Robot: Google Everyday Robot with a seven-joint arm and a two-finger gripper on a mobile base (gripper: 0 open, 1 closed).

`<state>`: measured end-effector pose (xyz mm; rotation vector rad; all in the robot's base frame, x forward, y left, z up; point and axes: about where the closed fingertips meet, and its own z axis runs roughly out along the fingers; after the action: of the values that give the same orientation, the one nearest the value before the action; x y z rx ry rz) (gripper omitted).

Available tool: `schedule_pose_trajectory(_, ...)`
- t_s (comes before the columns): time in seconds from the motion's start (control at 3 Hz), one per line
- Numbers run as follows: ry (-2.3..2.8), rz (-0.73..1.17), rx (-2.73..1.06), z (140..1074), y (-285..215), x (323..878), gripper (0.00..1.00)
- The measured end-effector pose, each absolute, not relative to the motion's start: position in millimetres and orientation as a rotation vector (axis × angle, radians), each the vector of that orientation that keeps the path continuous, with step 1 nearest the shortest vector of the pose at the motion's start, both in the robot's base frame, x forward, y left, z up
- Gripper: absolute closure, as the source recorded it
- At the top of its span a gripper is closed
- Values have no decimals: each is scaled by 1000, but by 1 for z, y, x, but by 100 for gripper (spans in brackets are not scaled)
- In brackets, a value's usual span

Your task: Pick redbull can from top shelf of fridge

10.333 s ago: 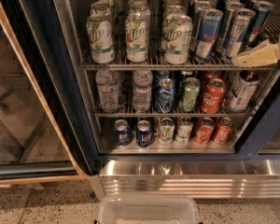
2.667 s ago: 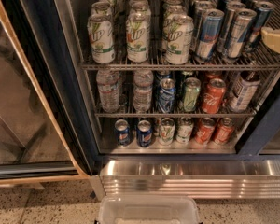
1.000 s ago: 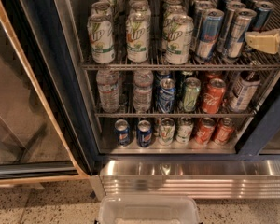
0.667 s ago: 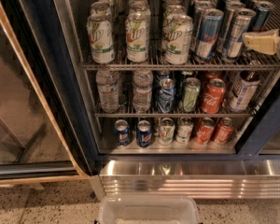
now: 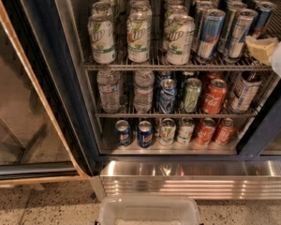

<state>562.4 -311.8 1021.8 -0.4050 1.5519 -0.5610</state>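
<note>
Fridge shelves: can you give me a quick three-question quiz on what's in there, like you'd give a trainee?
1. True or false: the gripper is at the right end of the top shelf, next to a redbull can.
2. What fills that shelf's left side? A milk cartons; B 7UP cans; C wine bottles.
3. Fill in: the water bottles stand on the ____ shelf.
Key: 1 true; 2 B; 3 middle.
</note>
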Motion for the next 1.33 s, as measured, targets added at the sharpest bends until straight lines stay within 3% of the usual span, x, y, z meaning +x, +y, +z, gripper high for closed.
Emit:
schedule_pose_trajectory(0.33,1538,-567,-451,1024,-293,553,54)
schedule_pose_trajectory(0.67,1537,-568,-453,1024,-293,553,38)
schedule_pose_trajectory(1.0,1537,-568,-453,1024,-293,553,35)
schedule_pose_trajectory(1.33,1537,-567,-453,1024,-293,553,24)
